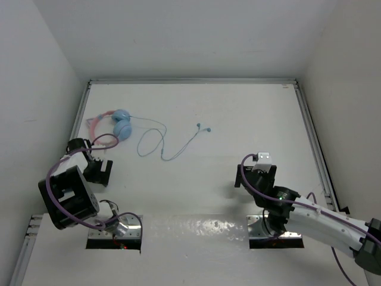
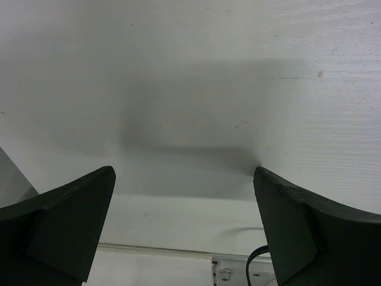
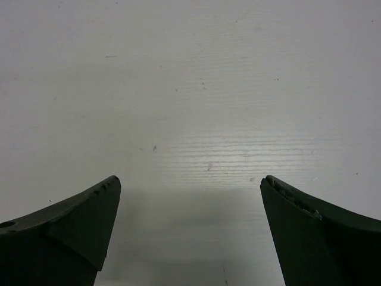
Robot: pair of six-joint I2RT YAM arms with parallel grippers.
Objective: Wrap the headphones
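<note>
The headphones point(image 1: 121, 124) lie at the far left of the white table, with light blue ear cups and a pink headband point(image 1: 95, 122). Their thin pale blue cable point(image 1: 164, 146) trails right in loose loops and ends in two blue earbuds. My left gripper point(image 1: 98, 171) is open and empty, low over the table just in front of the headphones; its wrist view point(image 2: 184, 179) shows only bare table. My right gripper point(image 1: 244, 176) is open and empty at the right middle, well away from the cable; its wrist view point(image 3: 190, 182) shows only bare table.
White walls enclose the table on three sides, with metal rails point(image 1: 309, 125) along its edges. Thick purple robot cables point(image 1: 71, 196) loop round the left arm. Two mounting plates point(image 1: 116, 238) sit at the near edge.
</note>
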